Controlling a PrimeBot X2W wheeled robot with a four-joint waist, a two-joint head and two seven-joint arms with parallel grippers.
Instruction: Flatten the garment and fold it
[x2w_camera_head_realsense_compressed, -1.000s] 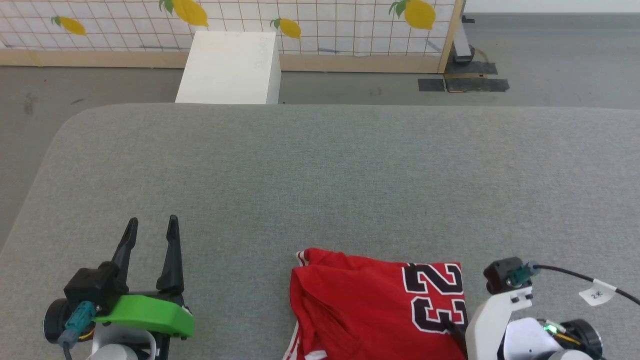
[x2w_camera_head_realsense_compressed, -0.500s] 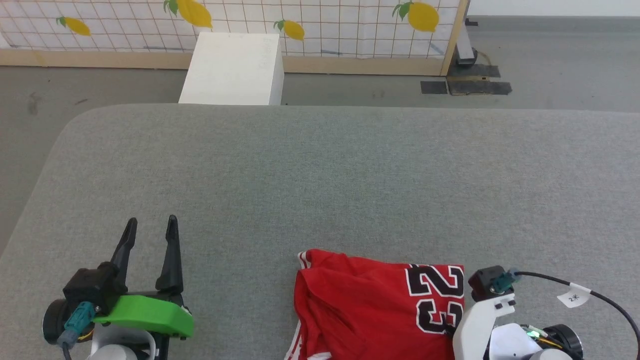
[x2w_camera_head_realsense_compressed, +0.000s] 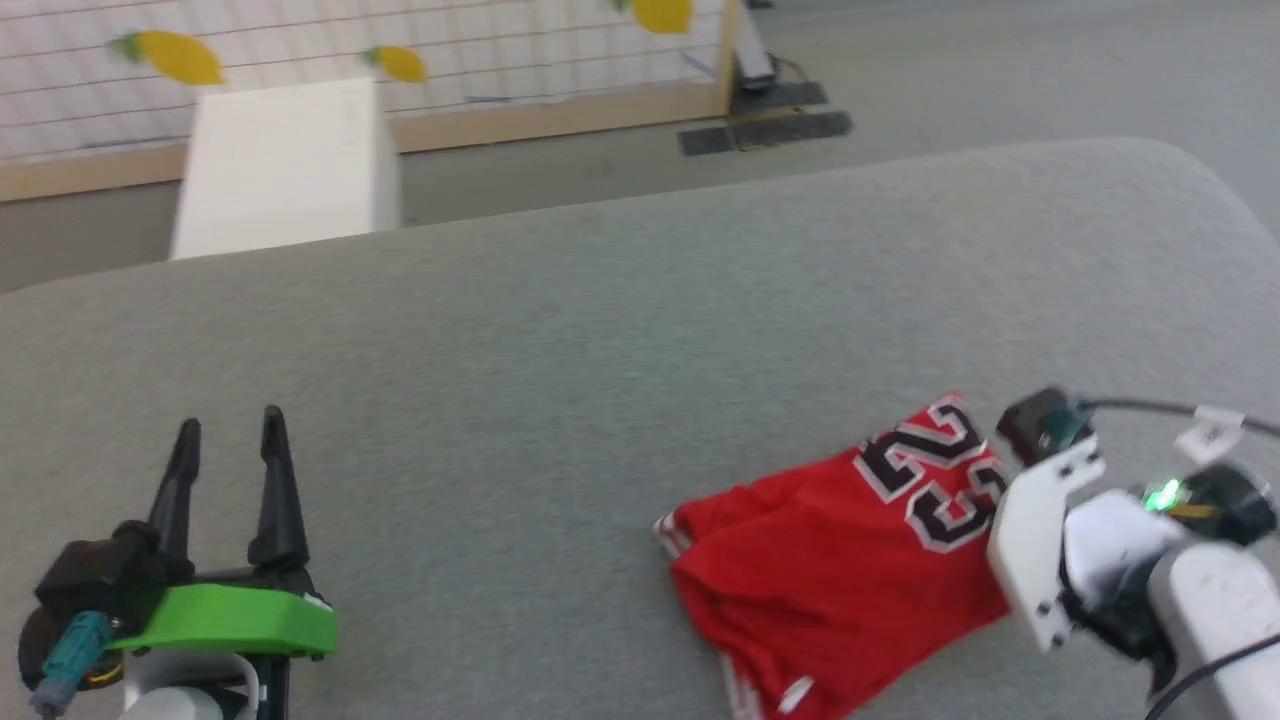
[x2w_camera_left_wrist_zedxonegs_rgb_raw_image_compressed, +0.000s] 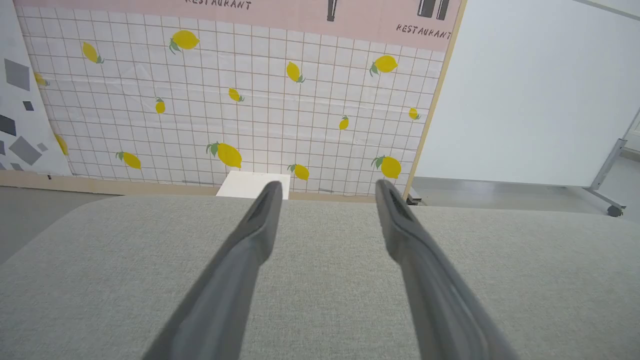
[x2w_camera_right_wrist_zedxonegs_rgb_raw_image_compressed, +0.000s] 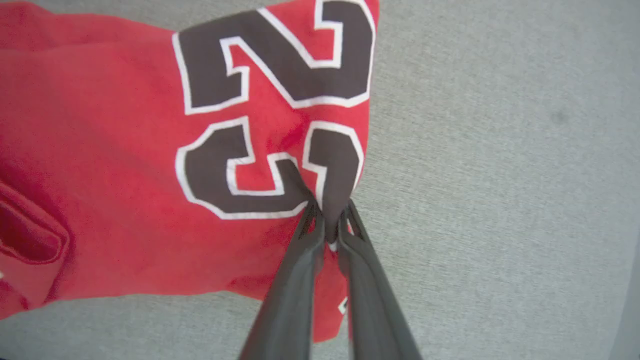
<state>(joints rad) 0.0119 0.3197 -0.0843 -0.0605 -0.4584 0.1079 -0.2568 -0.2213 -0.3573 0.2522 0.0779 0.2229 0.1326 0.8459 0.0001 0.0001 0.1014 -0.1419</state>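
The garment (x2w_camera_head_realsense_compressed: 830, 570) is a red jersey with a black, white-edged number, lying bunched on the grey table at the lower right of the head view. In the right wrist view my right gripper (x2w_camera_right_wrist_zedxonegs_rgb_raw_image_compressed: 330, 212) is shut on a pinch of the garment (x2w_camera_right_wrist_zedxonegs_rgb_raw_image_compressed: 125, 150) at the lower edge of the number. In the head view that arm's white wrist covers the fingers. My left gripper (x2w_camera_head_realsense_compressed: 228, 430) stands open at the lower left, far from the cloth; the left wrist view has its fingers (x2w_camera_left_wrist_zedxonegs_rgb_raw_image_compressed: 260, 220) apart with nothing between them.
The grey padded table (x2w_camera_head_realsense_compressed: 560, 330) spreads wide around the cloth, its rounded far right corner in view. Behind it stand a white box (x2w_camera_head_realsense_compressed: 285, 165) and a lemon-print partition (x2w_camera_left_wrist_zedxonegs_rgb_raw_image_compressed: 250, 90) on the floor.
My right gripper has shut on the garment near the number. The head camera has swung, shifting the whole picture. The left gripper stays open but has moved.
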